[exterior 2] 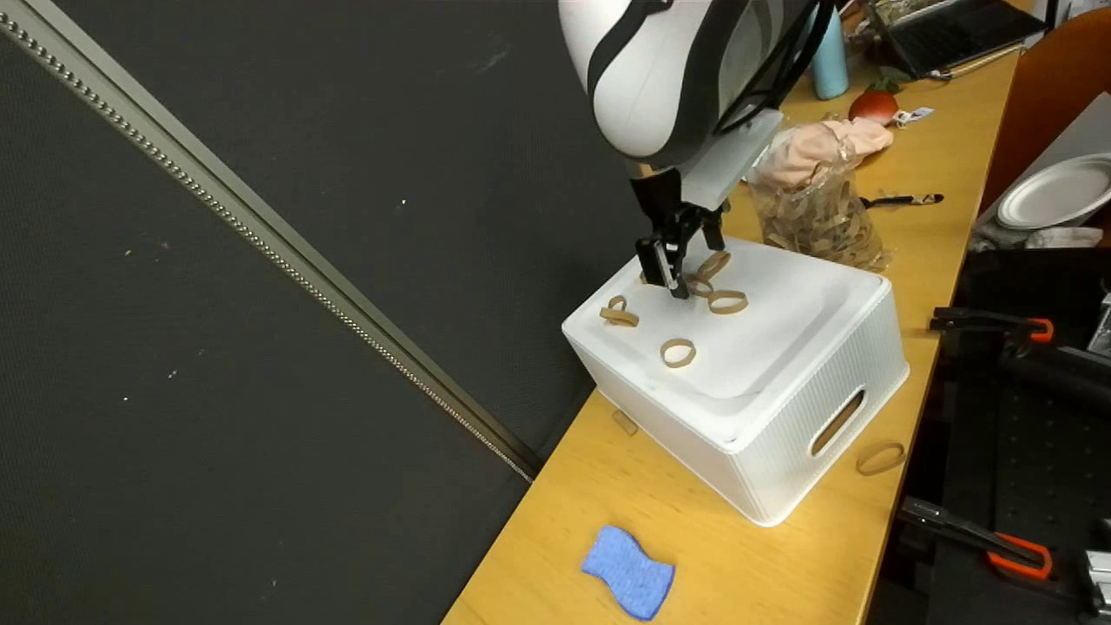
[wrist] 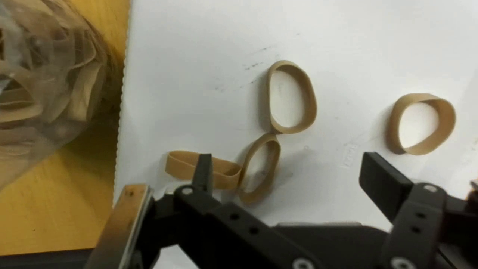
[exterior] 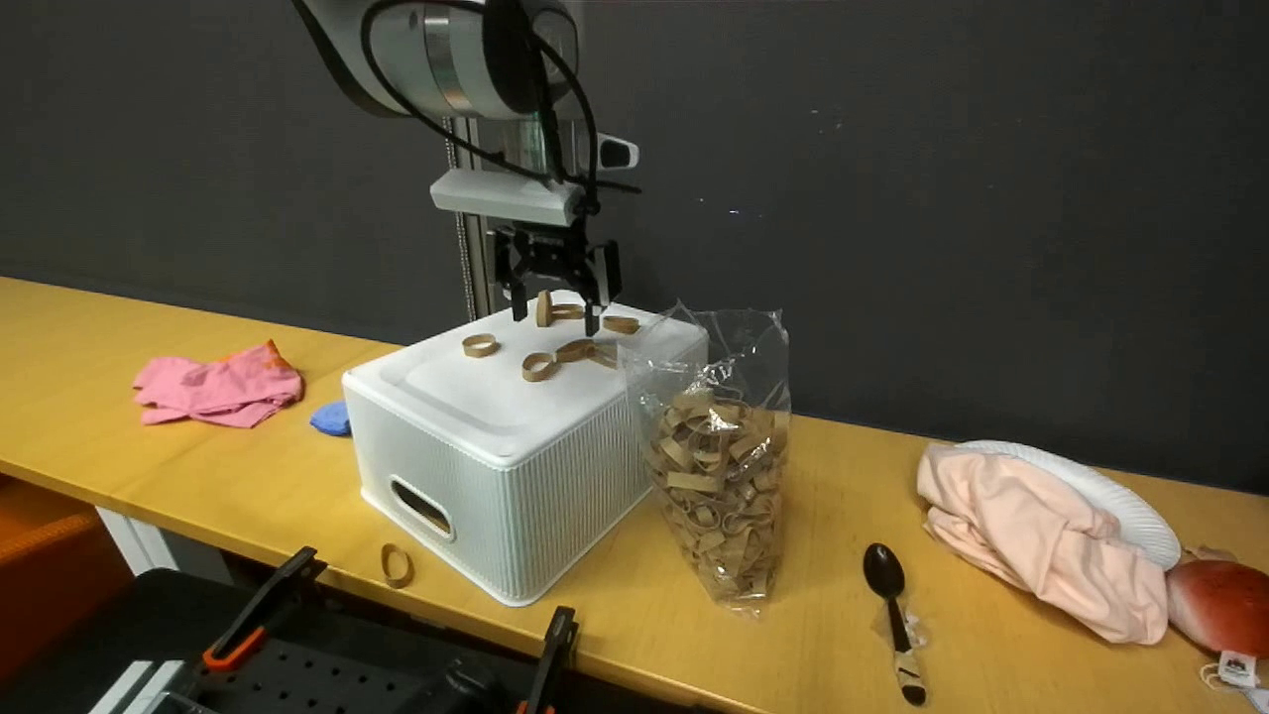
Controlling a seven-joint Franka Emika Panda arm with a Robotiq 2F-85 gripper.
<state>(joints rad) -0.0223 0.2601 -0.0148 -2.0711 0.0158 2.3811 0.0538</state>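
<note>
While claw (exterior: 555, 313) hangs empty, jaws wide apart, three clustered rubber bands (wrist: 273, 164) and lone rubber band (wrist: 446, 116) sit lower, on top of white ribbed bin (exterior: 585, 476). Judgement: lone loop likely cleanest pinch; centre jaws astride, descend straight, stop lightly at surface; clustered loops may snag neighbours. Beyond: clear band-filled bag (exterior: 753, 362) standing on tabletop (exterior: 813, 635), beside bin; avoid brushing it.

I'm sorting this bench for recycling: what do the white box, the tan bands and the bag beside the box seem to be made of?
White box: probably moulded plastic, mostly matte, judging by its ribbed sides and rounded corners.
Tan bands: likely rubber, dull; thin strips in smooth closed loops.
Bag: clear, glossy film, probably plastic, showing highlights, creases and its contents.
</note>
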